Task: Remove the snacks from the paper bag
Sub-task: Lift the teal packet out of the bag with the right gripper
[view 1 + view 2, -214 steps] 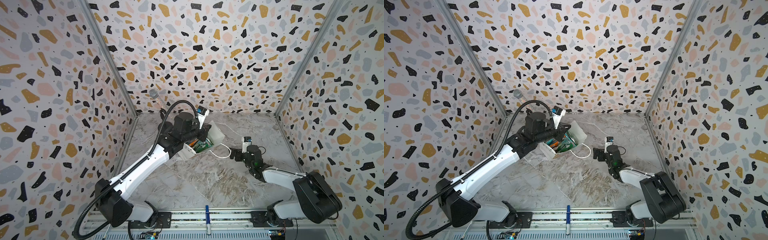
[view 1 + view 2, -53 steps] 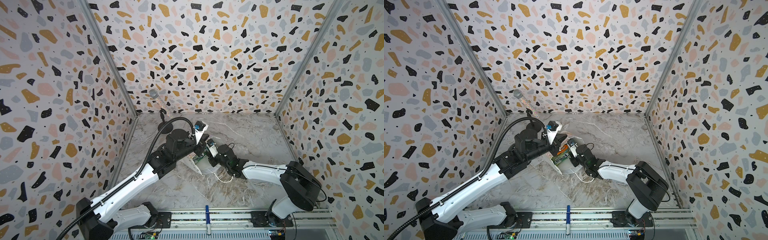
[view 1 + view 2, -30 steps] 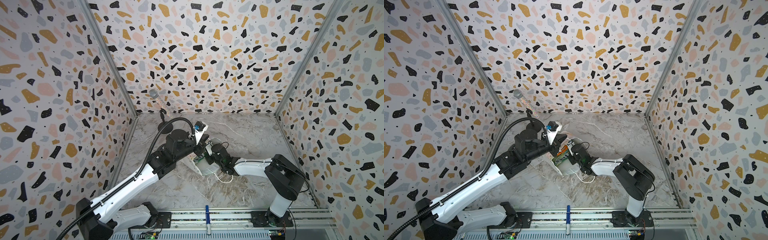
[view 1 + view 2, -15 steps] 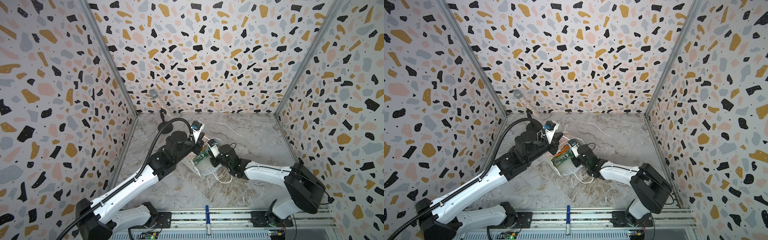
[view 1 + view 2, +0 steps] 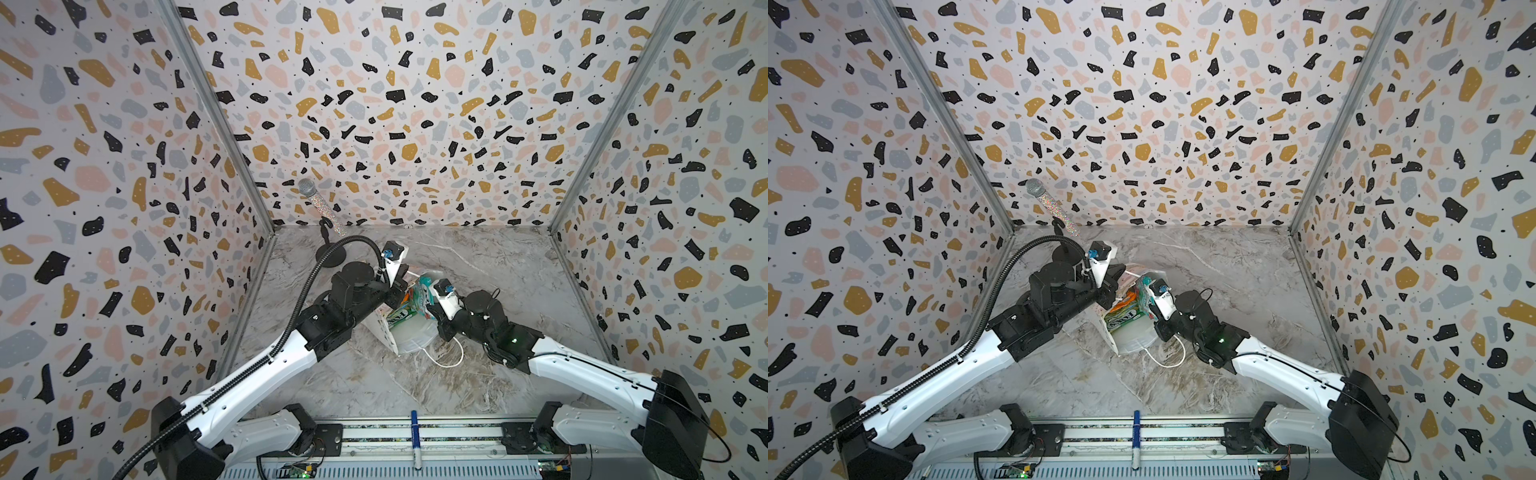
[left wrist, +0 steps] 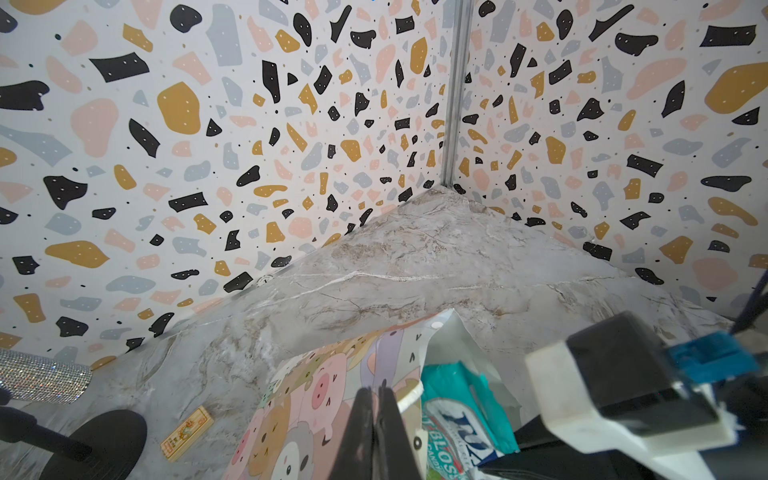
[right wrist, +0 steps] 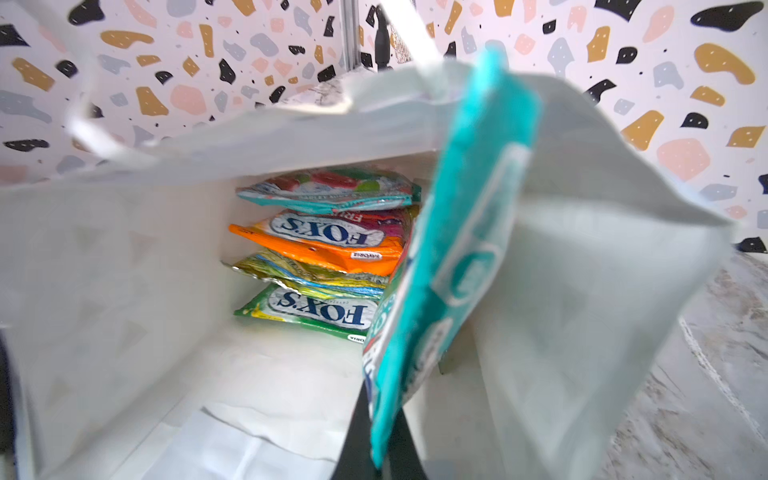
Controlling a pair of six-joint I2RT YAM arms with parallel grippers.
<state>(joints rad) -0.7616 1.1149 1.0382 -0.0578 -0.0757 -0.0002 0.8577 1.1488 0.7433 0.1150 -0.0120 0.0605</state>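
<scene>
Right wrist view settles it: my right jaws are clamped on the near edge of a teal packet (image 7: 457, 249), and its long axis runs straight on from them, up across the mouth of the paper bag (image 7: 124, 257). Its far end looks level with the rim, so I judge it is not yet clear. Deeper in, dead ahead of those jaws, four more packets lie flat in a stack at the bag's bottom: a teal-red one (image 7: 332, 191), an orange one (image 7: 324, 249), a yellow one (image 7: 307, 272) and a green one (image 7: 307, 309), edges turned toward me. In both top views the bag (image 5: 409, 336) (image 5: 1133, 334) leans on the bench (image 5: 478, 257) with its mouth tipped toward my right arm, so that arm has the nearer reach. My left jaws are pinched shut on the bag's rim at the side away from the right arm, which I take to keep the mouth open. The way out, I judge, is back along the packet's own length.
</scene>
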